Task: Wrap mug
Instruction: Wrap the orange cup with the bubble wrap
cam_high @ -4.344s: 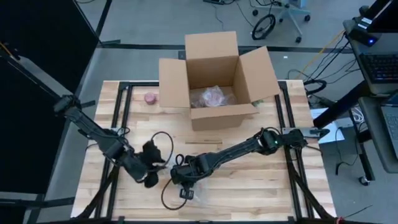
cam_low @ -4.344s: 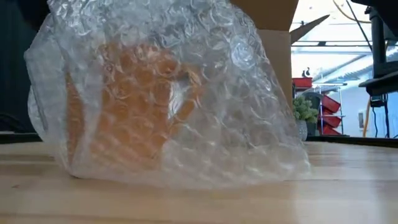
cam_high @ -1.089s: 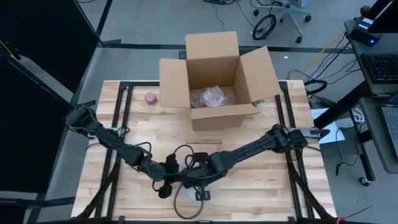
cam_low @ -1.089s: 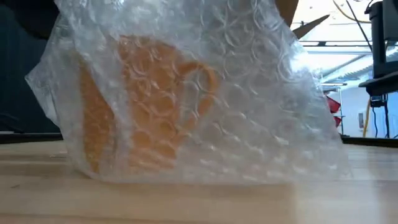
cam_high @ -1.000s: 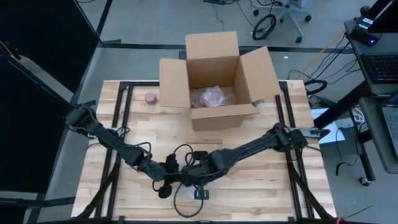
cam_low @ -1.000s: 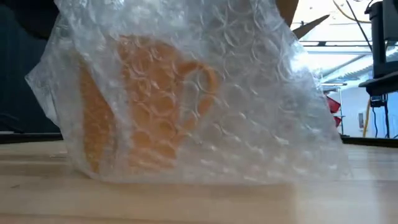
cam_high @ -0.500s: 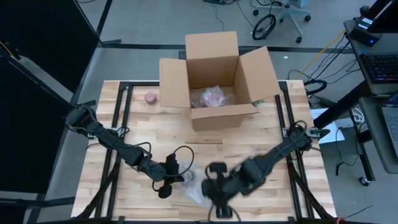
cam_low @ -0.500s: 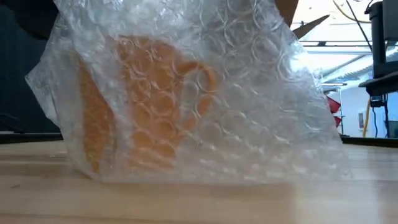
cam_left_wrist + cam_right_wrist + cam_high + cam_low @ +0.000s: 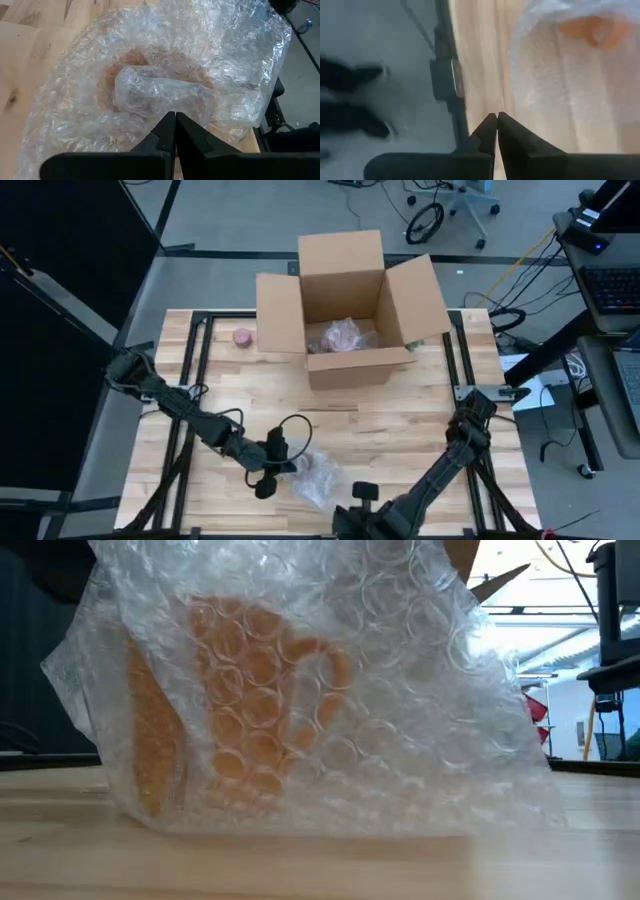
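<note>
1. Wooden desk (image 9: 400, 430) carries an open cardboard box (image 9: 345, 305) at its far edge, with a wrapped bundle already inside.
2. Bubble wrap (image 9: 318, 477) near my front edge loosely covers the orange mug (image 9: 240, 705); I judge wrapping nearly done, unsealed.
3. Left hand (image 9: 283, 467), fingers pressed together, touches the wrap's edge.
4. Right hand (image 9: 362, 492), fingers also pressed together, sits just beside the bundle, holding nothing.

My left arm reaches low across the near-left table area, elbow bent, left end effector (image 9: 283, 463) near the front centre, fingers (image 9: 165, 131) pressed together. My right arm runs from its right-side base down along the front edge, right end effector (image 9: 352, 510) at the near edge, fingers (image 9: 492, 125) closed, holding nothing.
</note>
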Action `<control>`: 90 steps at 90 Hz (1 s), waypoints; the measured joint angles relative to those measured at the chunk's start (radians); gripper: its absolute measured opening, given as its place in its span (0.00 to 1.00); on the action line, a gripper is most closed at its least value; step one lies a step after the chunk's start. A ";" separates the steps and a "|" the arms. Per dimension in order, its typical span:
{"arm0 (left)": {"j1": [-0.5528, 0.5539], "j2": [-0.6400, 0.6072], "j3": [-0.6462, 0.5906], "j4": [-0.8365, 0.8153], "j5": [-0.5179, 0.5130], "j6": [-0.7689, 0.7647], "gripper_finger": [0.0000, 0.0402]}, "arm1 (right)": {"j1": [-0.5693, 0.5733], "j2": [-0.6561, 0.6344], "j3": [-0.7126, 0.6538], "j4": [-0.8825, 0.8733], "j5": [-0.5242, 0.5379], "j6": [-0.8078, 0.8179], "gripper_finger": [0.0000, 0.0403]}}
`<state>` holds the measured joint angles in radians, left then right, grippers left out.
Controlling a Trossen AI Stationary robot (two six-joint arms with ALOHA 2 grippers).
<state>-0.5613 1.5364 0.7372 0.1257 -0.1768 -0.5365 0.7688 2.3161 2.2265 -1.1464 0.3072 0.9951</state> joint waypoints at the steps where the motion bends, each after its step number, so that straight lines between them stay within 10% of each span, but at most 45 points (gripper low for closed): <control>1: 0.000 0.000 0.000 0.000 0.000 0.000 0.00 | 0.002 0.002 0.000 0.007 0.009 0.014 0.00; 29: 0.003 0.000 0.000 0.009 0.000 0.000 0.00 | 0.033 0.048 -0.003 0.114 0.291 0.120 0.25; 58: 0.018 0.000 0.000 0.022 0.016 0.000 0.00 | 0.015 0.174 -0.004 0.155 0.308 0.157 0.52; 71: 0.018 0.000 0.000 0.024 0.016 0.001 0.00 | -0.018 0.188 -0.003 0.131 0.296 0.217 0.44; 90: 0.018 0.000 0.000 0.023 0.019 0.001 0.00 | -0.051 0.090 0.000 0.037 0.296 0.129 0.05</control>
<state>-0.5434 1.5368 0.7368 0.1490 -0.1577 -0.5354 0.7176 2.4061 2.2262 -1.1089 0.6037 1.1238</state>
